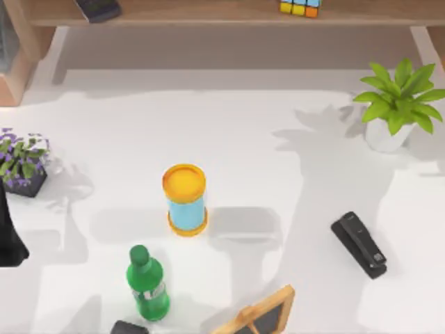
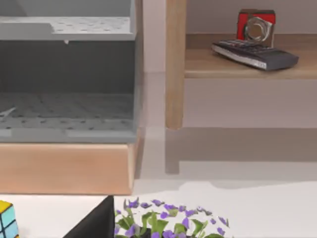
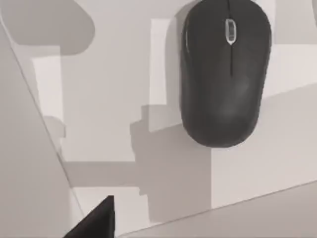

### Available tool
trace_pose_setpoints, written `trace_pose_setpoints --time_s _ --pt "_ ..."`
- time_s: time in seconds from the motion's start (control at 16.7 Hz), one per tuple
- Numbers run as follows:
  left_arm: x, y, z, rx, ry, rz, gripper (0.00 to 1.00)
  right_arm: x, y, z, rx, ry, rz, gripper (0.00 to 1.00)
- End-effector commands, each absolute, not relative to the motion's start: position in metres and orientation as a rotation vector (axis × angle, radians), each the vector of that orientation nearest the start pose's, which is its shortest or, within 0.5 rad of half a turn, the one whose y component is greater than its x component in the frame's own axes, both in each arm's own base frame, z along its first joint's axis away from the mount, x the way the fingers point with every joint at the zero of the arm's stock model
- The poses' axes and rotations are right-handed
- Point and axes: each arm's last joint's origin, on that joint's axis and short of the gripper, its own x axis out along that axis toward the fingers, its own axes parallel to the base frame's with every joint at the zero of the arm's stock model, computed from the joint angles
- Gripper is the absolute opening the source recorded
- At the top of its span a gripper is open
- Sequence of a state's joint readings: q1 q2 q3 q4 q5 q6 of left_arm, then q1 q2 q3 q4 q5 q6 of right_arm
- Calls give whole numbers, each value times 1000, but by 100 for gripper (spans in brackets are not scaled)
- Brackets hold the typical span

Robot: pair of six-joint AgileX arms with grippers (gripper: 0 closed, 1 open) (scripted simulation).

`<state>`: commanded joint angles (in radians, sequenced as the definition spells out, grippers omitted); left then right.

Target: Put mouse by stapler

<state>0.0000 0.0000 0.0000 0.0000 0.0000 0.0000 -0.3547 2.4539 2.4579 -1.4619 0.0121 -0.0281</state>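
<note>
The black mouse (image 3: 225, 69) lies on the white table in the right wrist view, grey scroll wheel up, with my right gripper above it and apart from it. A dark corner of that gripper (image 3: 96, 220) pokes into the picture's edge. The black wedge-shaped stapler (image 1: 359, 244) lies at the table's right in the top view, slanted, with nothing touching it. My left arm (image 1: 10, 236) is parked at the table's left edge, beside the purple flowers (image 1: 22, 163). A dark part of the left gripper (image 2: 96, 223) shows in the left wrist view.
A yellow-lidded blue canister (image 1: 185, 200) stands mid-table, with a green bottle (image 1: 147, 283) in front of it. A wooden-framed board (image 1: 261, 316) and a dark rounded object (image 1: 128, 327) sit at the front edge. A green plant (image 1: 398, 104) is at the back right. The shelf holds a remote (image 1: 97, 8) and a cube (image 1: 299, 7).
</note>
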Motion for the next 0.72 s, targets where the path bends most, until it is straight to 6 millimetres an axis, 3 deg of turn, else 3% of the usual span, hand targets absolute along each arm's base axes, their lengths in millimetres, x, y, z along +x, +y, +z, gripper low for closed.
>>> trace_pose_setpoints --time_s 0.18,0.42,0.54,0.72 --pt "106 -1 160 0 0 0 100 443 -131 271 220 1446 -256 100" --pt "106 -1 160 0 0 0 100 429 -100 298 217 1456 -238 100" --pt "106 -1 160 0 0 0 100 430 -105 296 217 1452 -241 100" --pt "106 -1 160 0 0 0 100 443 -134 267 216 1438 -255 100"
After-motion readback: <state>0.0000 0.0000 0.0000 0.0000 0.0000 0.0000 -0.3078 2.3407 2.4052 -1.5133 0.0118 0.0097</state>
